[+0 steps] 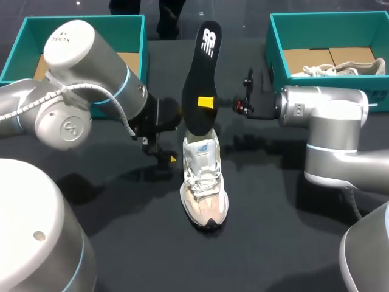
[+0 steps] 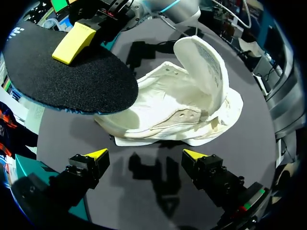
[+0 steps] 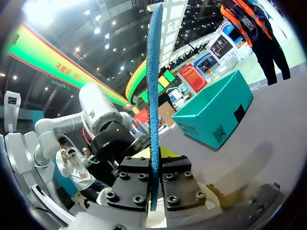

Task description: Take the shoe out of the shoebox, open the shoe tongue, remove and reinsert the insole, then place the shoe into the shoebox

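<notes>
Our right gripper [image 3: 154,189] is clamped on the black insole [image 1: 205,73], gripping its two faces and holding it upright over the heel end of the shoe [image 1: 205,182]. The shoe stands on the counter [image 1: 273,243] between our arms, toe toward us, its tongue [image 2: 204,62] folded up and open. Our left gripper [image 2: 146,154] hangs just beside the shoe, fingers wide apart and holding nothing. The left shoebox [image 1: 24,36] and right shoebox [image 1: 276,42] sit at the far corners; the right one holds a second shoe [image 1: 340,68].
</notes>
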`<action>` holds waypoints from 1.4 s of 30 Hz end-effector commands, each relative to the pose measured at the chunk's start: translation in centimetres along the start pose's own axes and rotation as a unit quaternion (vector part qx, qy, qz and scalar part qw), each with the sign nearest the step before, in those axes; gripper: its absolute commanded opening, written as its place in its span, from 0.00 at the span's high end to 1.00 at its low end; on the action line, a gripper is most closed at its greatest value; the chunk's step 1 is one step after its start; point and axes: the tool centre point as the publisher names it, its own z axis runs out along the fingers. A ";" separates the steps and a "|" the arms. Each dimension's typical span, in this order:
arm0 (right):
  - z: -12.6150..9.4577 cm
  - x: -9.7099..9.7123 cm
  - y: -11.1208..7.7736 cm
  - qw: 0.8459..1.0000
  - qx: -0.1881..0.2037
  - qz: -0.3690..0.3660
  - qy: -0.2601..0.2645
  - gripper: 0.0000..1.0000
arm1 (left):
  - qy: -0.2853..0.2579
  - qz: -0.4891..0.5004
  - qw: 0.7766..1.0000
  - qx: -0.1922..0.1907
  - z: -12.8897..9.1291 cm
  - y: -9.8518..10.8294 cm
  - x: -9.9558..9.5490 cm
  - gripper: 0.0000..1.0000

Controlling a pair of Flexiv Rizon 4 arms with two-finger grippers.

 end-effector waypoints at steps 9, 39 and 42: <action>-0.5 -0.9 -2.0 0.999 0.011 -0.045 0.025 1.00 | 0.012 0.017 1.000 0.023 0.2 0.1 -0.1 0.00; -0.5 -1.8 -4.0 0.998 -0.002 -0.055 0.004 1.00 | 0.015 0.029 0.999 0.020 1.3 -0.2 0.6 0.00; -0.7 -1.7 -4.3 0.998 -0.004 -0.057 0.001 1.00 | 0.019 0.033 0.999 0.025 1.3 -0.2 0.6 0.00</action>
